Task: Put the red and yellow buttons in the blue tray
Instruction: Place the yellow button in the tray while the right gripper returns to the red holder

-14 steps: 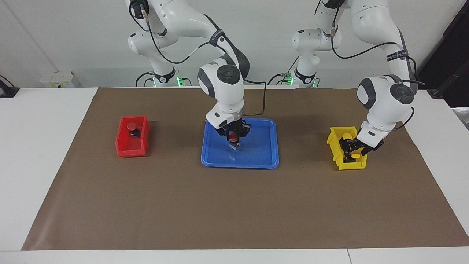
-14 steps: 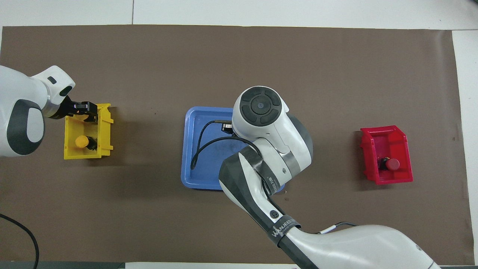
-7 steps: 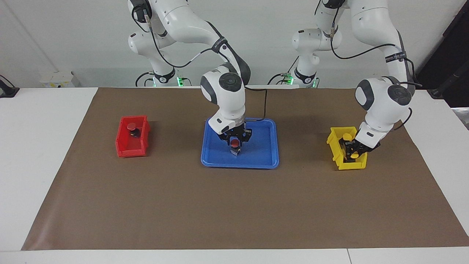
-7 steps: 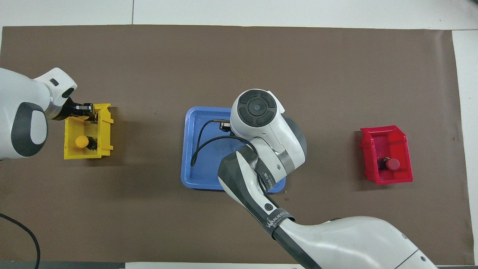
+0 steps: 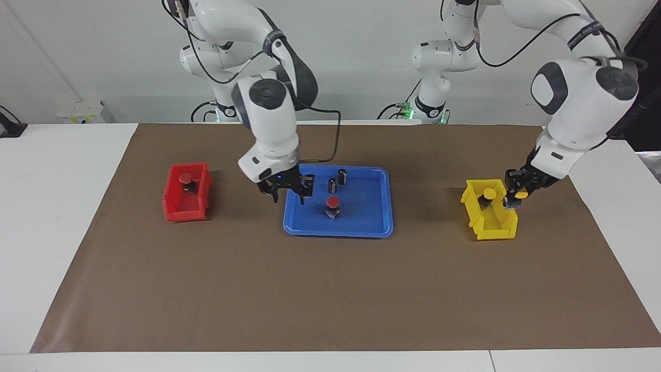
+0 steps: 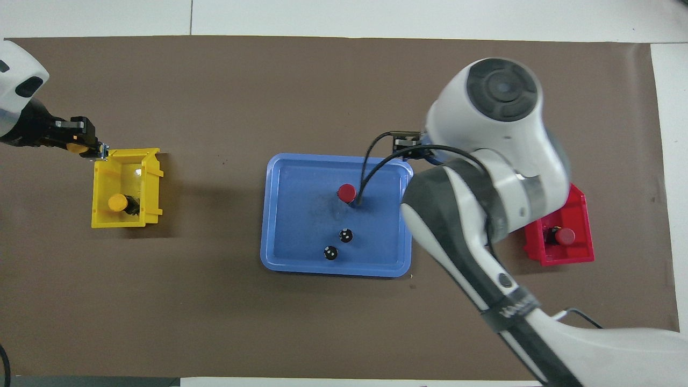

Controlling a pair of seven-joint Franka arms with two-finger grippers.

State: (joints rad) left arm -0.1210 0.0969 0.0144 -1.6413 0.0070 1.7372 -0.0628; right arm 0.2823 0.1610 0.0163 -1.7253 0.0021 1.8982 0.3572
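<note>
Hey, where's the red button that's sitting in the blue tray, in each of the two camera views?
Facing view: the red button stands upright near the middle of the blue tray, farther from the robots than the two dark cylinders.
Overhead view: the same button is in the tray's middle, toward its right-arm end, above the cylinders.
Shared landmark: the two dark cylinders, standing together in the tray in both views.

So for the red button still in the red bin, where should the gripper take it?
Come straight down: the bin's walls close off its sides. The red button stands upright near the wall nearest the robots, cap up. Close the fingers across the round cap or the dark body just beneath, probably turned so neither finger meets that wall.
</note>
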